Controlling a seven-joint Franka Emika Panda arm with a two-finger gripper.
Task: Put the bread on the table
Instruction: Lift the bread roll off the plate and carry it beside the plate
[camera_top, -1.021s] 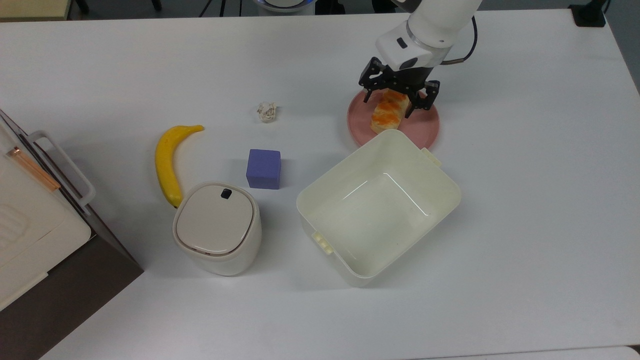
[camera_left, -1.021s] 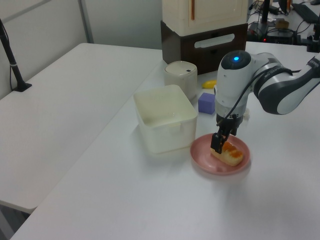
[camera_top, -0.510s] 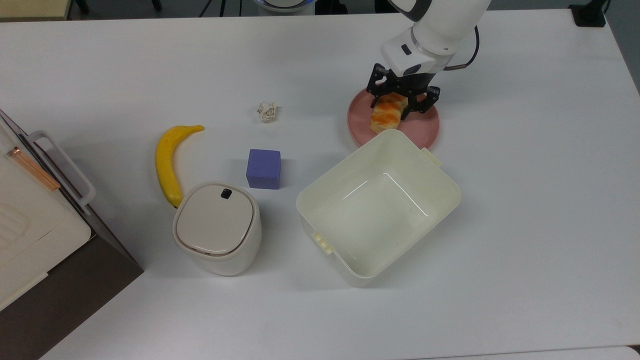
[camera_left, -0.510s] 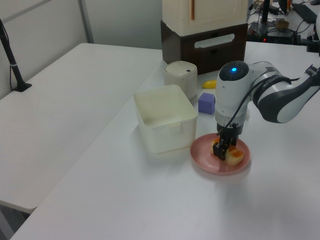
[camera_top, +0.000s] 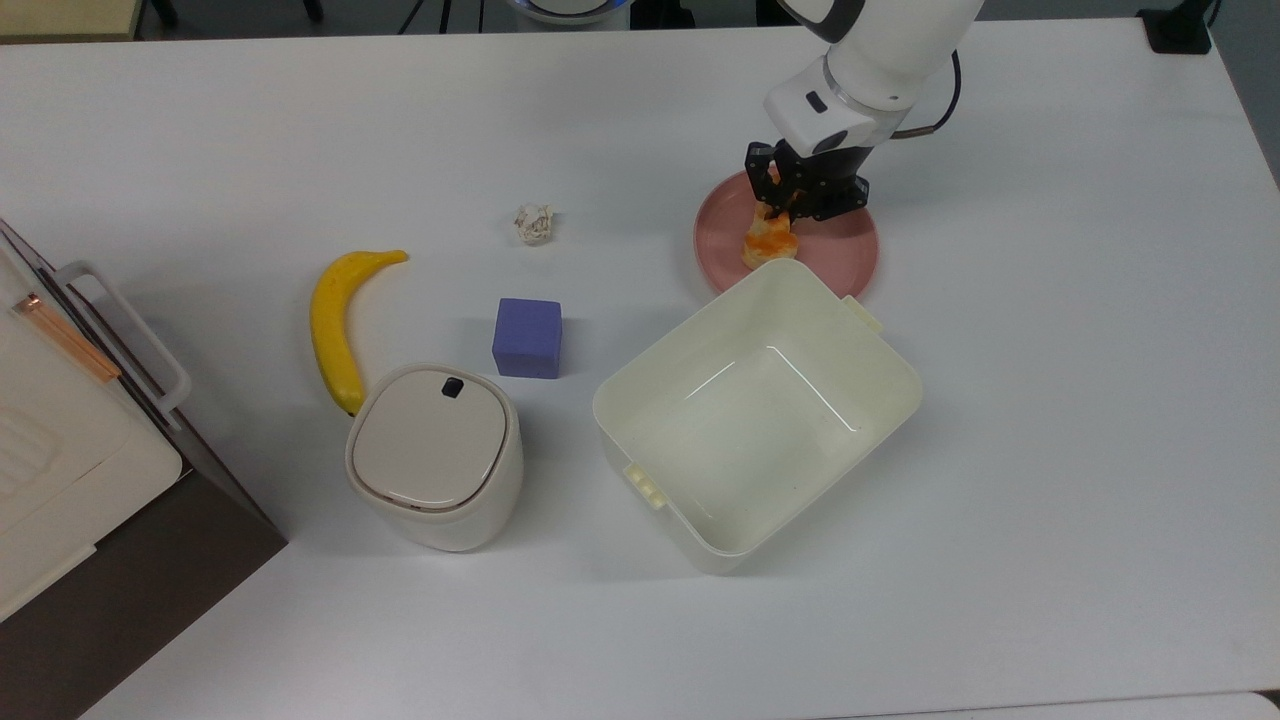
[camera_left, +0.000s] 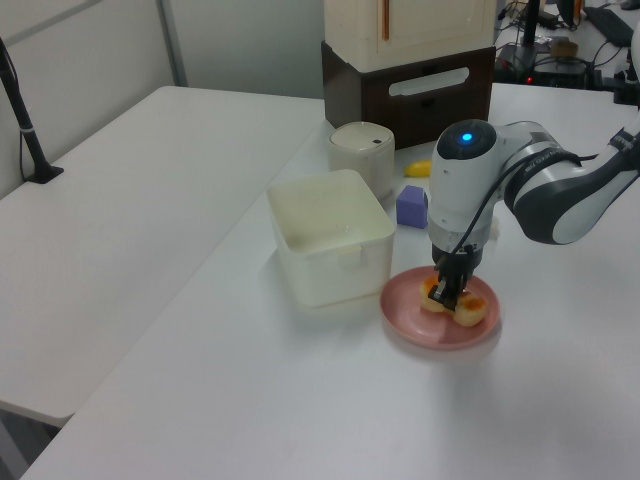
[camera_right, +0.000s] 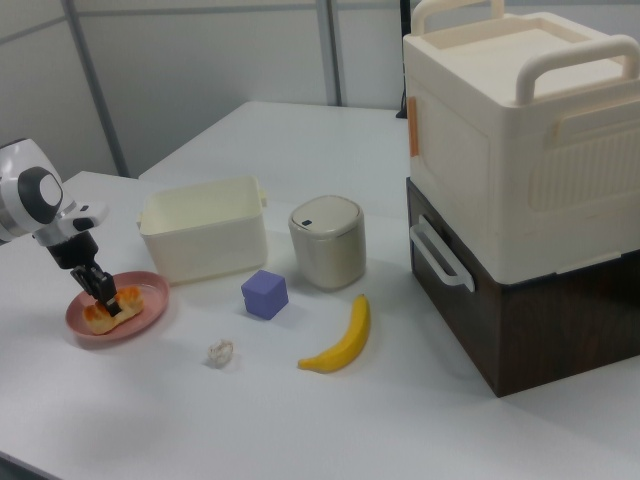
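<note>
One bread (camera_top: 768, 242) roll is lying on the pink plate (camera_top: 850, 252), which is sitting on the table (camera_top: 1050, 400). Pinching the roll's middle, the gripper (camera_top: 790, 203) is standing with fingers drawn narrow against it. Just beside the plate, the cream tub (camera_top: 757, 413) is sitting open.

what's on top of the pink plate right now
The bread lies on the pink plate, with the pincer closed around it. The pincer covers the bread's far end in the top view.

Banana (camera_top: 336, 325), purple cube (camera_top: 527, 338), tub (camera_top: 757, 415).
</note>
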